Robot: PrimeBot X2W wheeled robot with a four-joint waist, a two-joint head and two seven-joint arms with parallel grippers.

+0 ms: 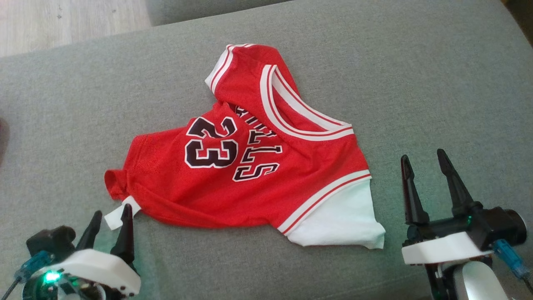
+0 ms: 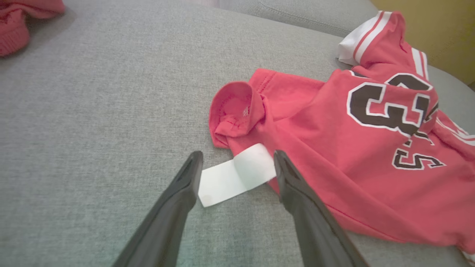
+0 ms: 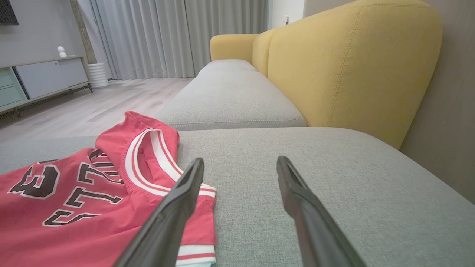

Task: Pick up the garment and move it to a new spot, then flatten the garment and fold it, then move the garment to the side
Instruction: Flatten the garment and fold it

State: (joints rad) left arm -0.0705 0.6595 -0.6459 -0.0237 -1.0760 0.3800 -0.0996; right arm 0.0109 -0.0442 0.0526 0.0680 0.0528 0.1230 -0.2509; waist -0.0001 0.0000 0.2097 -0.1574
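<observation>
A red basketball jersey, the garment [image 1: 233, 166], lies crumpled on the grey sofa cushion [image 1: 374, 83], with "23" and white trim showing. Its white label [image 1: 120, 214] sticks out at the lower left. My left gripper [image 1: 110, 216] stands open at that corner; in the left wrist view the label [image 2: 233, 174] lies between my left gripper's [image 2: 237, 163] fingers, untouched. My right gripper [image 1: 422, 160] is open just right of the garment, nothing between its fingers. The right wrist view shows the garment [image 3: 74, 193] to the left of my right gripper [image 3: 239, 163].
Another red cloth [image 2: 22, 22] lies at the far left of the cushion. A yellow backrest [image 3: 352, 63] borders the seat on the right. A second grey cushion [image 3: 230, 96] continues beyond, with wooden floor [image 1: 62, 21] past the sofa's edge.
</observation>
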